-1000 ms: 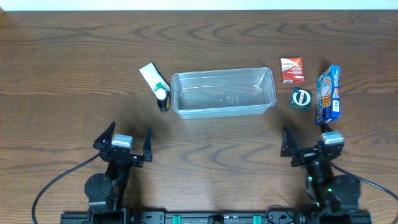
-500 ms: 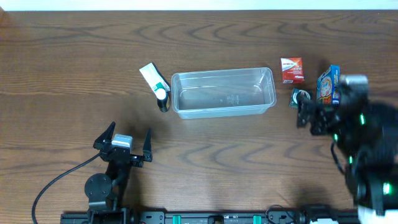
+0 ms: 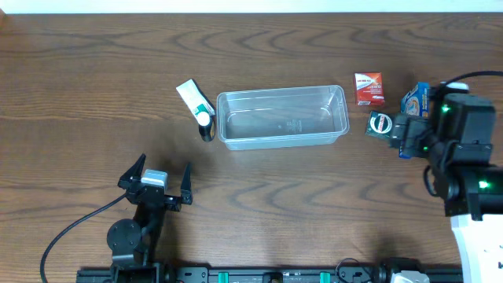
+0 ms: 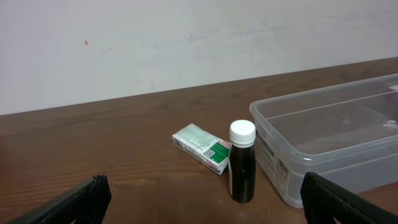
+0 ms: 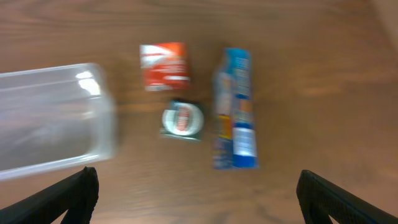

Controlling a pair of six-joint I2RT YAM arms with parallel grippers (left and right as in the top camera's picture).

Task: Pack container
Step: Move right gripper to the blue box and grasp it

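The container [image 3: 281, 118] is a clear plastic tub, empty, at mid-table; it also shows in the left wrist view [image 4: 336, 134] and the right wrist view [image 5: 53, 121]. A red box [image 3: 368, 88], a small green pack with a white disc [image 3: 380, 124] and a blue carton [image 3: 414, 101] lie right of it. A white-and-green box [image 3: 191, 96] and a dark bottle with a white cap [image 3: 206, 123] are left of it. My right gripper [image 3: 411, 137] hovers open and empty above the blue carton [image 5: 235, 109]. My left gripper [image 3: 155, 182] is open and empty near the front edge.
The wood table's [image 3: 94, 86] far edge meets a white wall. In the left wrist view the bottle [image 4: 242, 163] stands upright beside the tub, with the green box [image 4: 202, 147] lying behind it. The right arm's body [image 3: 471, 181] covers the table's right front.
My right arm has risen from its rest at the front right and moved back over the blue carton and small green pack. The left arm and all objects have not moved.
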